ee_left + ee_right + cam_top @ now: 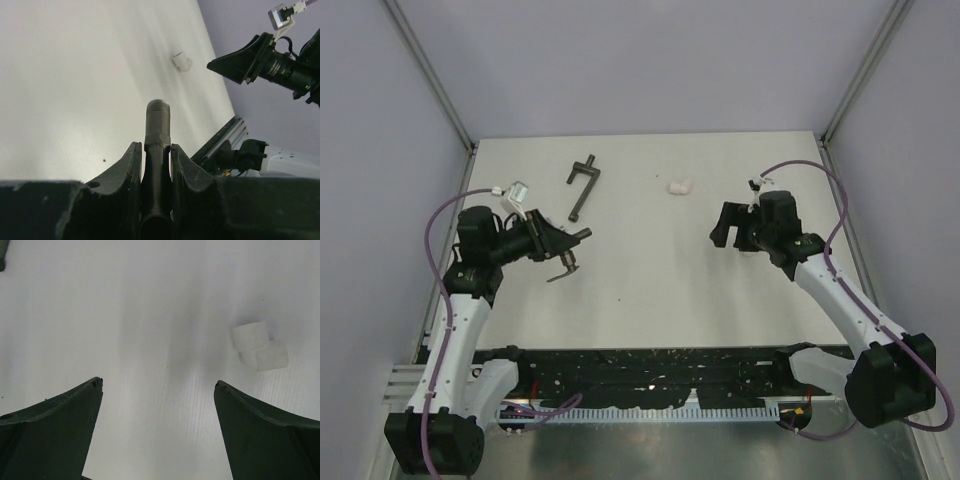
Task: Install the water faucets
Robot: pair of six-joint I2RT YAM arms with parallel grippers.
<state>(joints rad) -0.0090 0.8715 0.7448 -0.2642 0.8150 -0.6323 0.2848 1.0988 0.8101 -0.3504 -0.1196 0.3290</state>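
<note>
1. Two claws show. Your left claw point(155, 146) is squeezed tight on the dark tap point(158, 120).
2. The tap's screw end pokes out past the fingertips.
3. Your right claw point(158, 382) is spread wide and holds nothing.
4. A white pipe bend point(260, 347) lies ahead and left of it.
</note>
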